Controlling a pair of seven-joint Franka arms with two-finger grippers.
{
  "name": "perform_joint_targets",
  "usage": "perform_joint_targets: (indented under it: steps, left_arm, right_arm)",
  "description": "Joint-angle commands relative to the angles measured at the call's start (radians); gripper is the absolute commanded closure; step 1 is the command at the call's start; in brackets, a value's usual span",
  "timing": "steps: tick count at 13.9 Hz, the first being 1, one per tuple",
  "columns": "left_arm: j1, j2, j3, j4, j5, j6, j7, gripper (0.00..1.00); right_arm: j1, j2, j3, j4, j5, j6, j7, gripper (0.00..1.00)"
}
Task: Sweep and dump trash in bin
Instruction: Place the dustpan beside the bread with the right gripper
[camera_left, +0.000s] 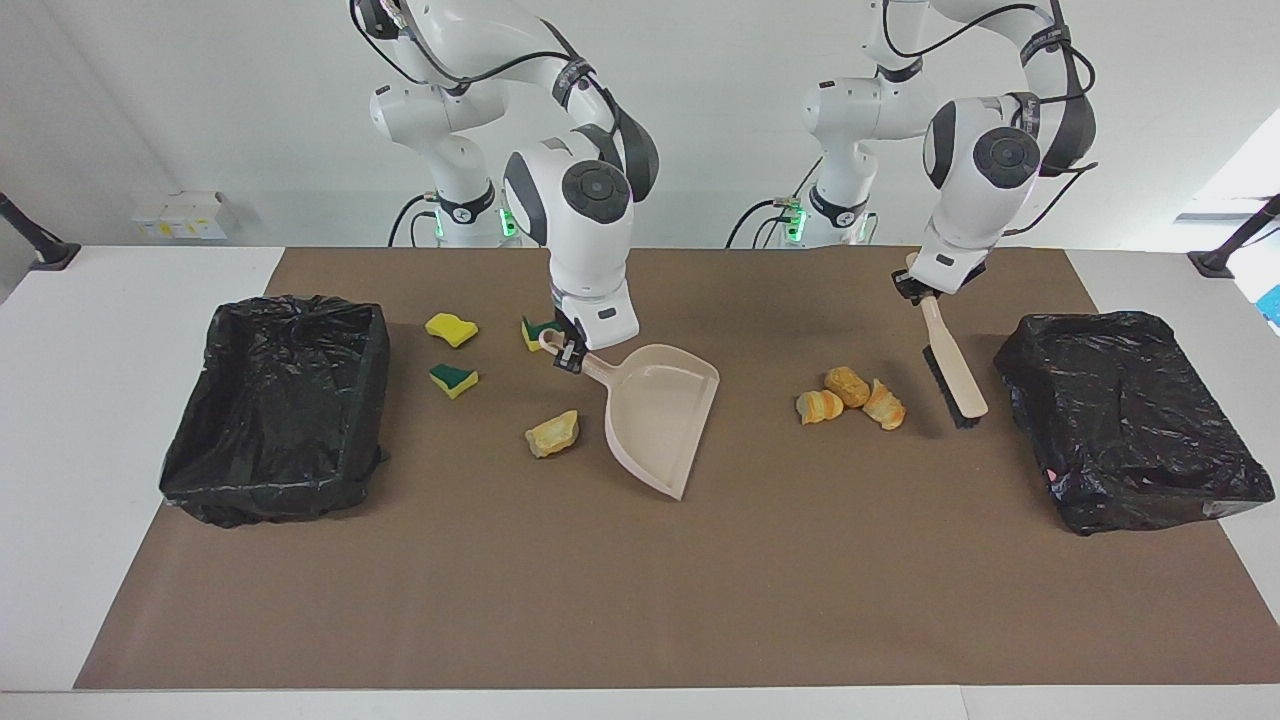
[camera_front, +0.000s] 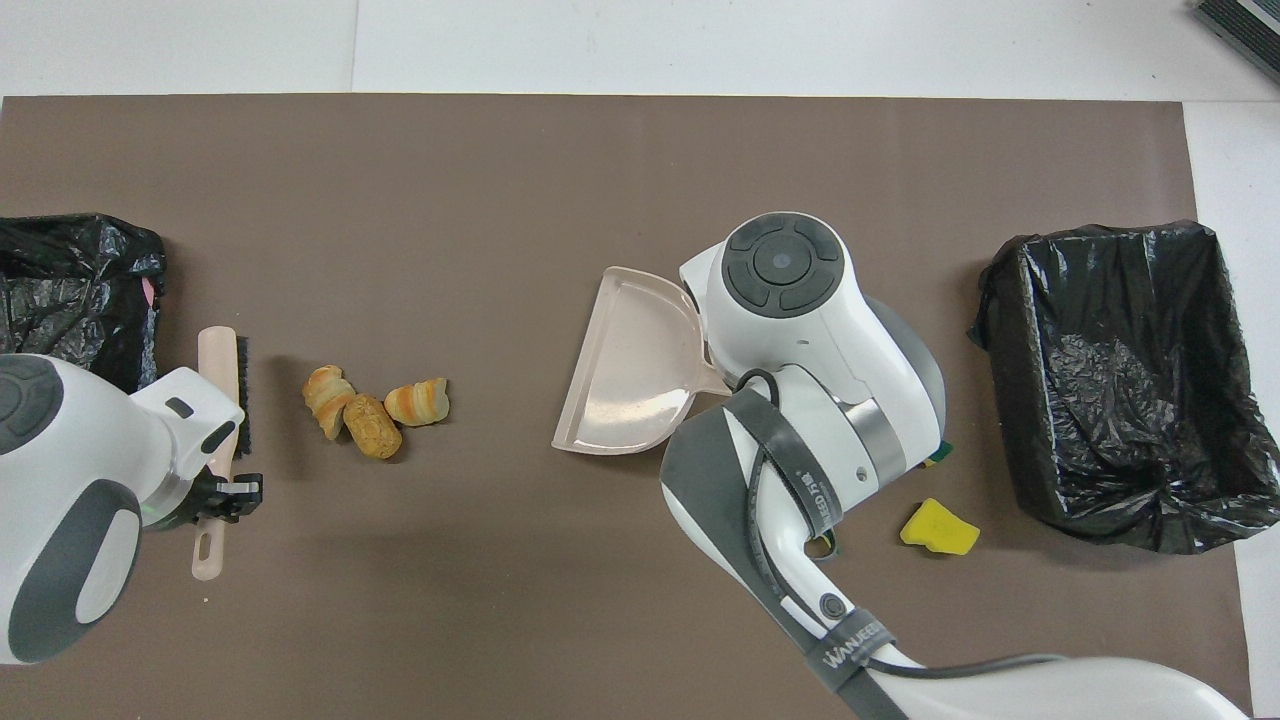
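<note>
Bright, even light; seemingly sharp.

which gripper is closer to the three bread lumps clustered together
Left. The left gripper, shut on the brush, is beside the three bread lumps; the right gripper, holding the dustpan, is mid-table.
</note>
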Motion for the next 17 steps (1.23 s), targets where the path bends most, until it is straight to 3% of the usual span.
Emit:
perform_joint_targets:
  steps: [1,5,7,11,17]
  left_arm:
    - [0.015,0.016,-0.007,-0.053,-0.015,0.095,0.006,1.0]
    - [-0.072,0.073,-0.008,-0.05,-0.12,0.149,0.007,1.0]
    - [-0.16,0.079,-0.008,-0.05,-0.184,0.181,-0.006,1.0]
    - [-0.328,0.162,-0.008,-0.04,-0.312,0.318,-0.045,1.0]
    - [-0.508,0.208,-0.014,0.078,-0.455,0.327,-0.145,1.0]
  right_arm:
    - [-0.007,-0.018,0.003,-0.055,0.01,0.064,-0.113,1.0]
    - [0.004,0.039,0.002,-0.055,-0.003,0.164,-0.245,1.0]
    - [0.004,0.044,0.003,-0.055,-0.045,0.169,-0.254,1.0]
    - [0.006,0.08,0.003,-0.058,-0.048,0.238,-0.297,1.0]
    - [0.035,0.133,0.002,-0.059,-0.05,0.305,-0.29,1.0]
